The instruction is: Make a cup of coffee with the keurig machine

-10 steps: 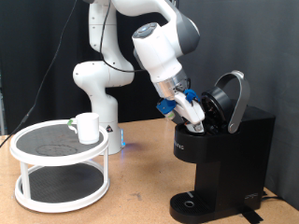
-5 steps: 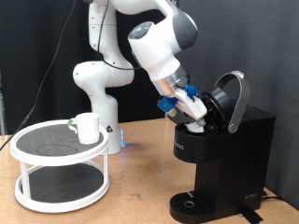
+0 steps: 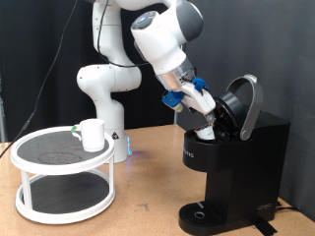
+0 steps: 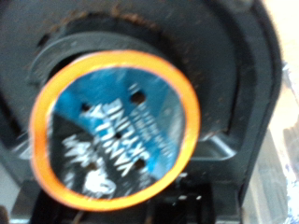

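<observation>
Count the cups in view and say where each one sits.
1. The cup stands on the top shelf of the white two-tier stand, at the exterior view's left, apart from the keurig machine. Others could be hidden behind the machine or the arm.

White Franka arm (image 3: 148,44) w/ glossy rounded link shells & dark grey joint bands, bulbous white base segment (image 3: 98,84) lit blue near its foot, black cable trailing behind, blue fittings just above the white gripper (image 3: 209,123) w/ pale fingers.
</observation>
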